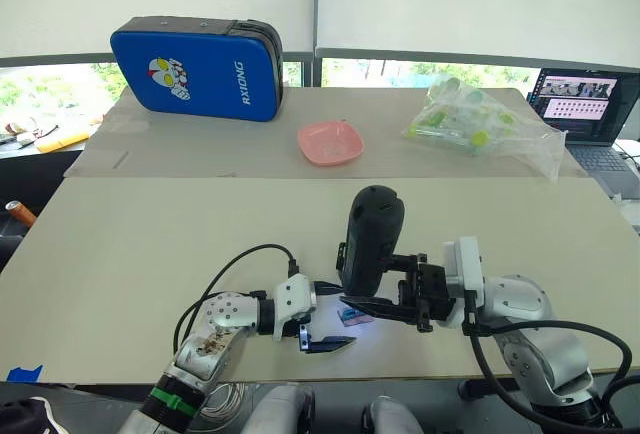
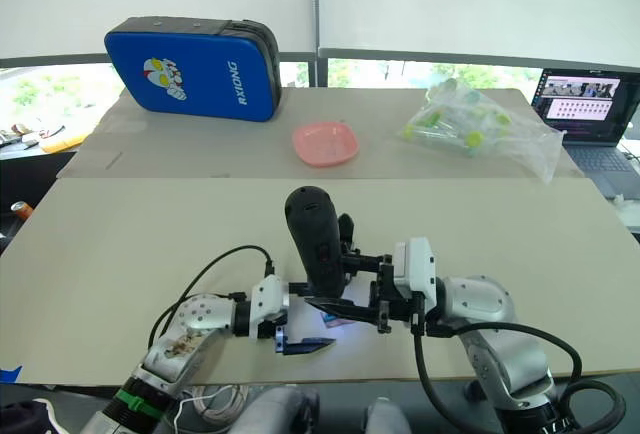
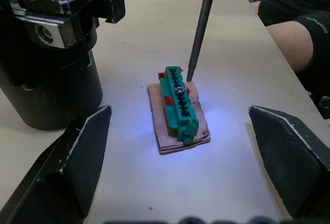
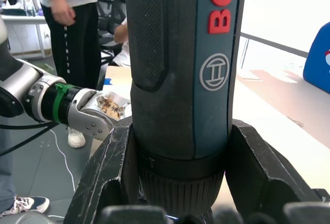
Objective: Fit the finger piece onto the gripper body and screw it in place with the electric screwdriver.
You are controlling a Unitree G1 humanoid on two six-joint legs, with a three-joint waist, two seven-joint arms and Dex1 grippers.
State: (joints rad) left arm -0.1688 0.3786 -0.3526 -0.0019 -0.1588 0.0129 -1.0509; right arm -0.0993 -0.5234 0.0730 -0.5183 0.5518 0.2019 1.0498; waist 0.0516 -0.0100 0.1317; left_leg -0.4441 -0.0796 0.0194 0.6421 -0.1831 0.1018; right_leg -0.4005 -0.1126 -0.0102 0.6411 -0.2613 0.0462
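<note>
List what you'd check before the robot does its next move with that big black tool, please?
1. Grip on the electric screwdriver: ok. The right gripper has its fingers clamped on both sides.
2. Bit seated on the screw: not ok. The tip is at the end of the green block, off the screw.
3. Block steadied: not ok. The left gripper is open, with its fingers on either side, not touching.
4. Tool light on the work spot: ok.
5. Person's arm apart from the bit: ok.
</note>
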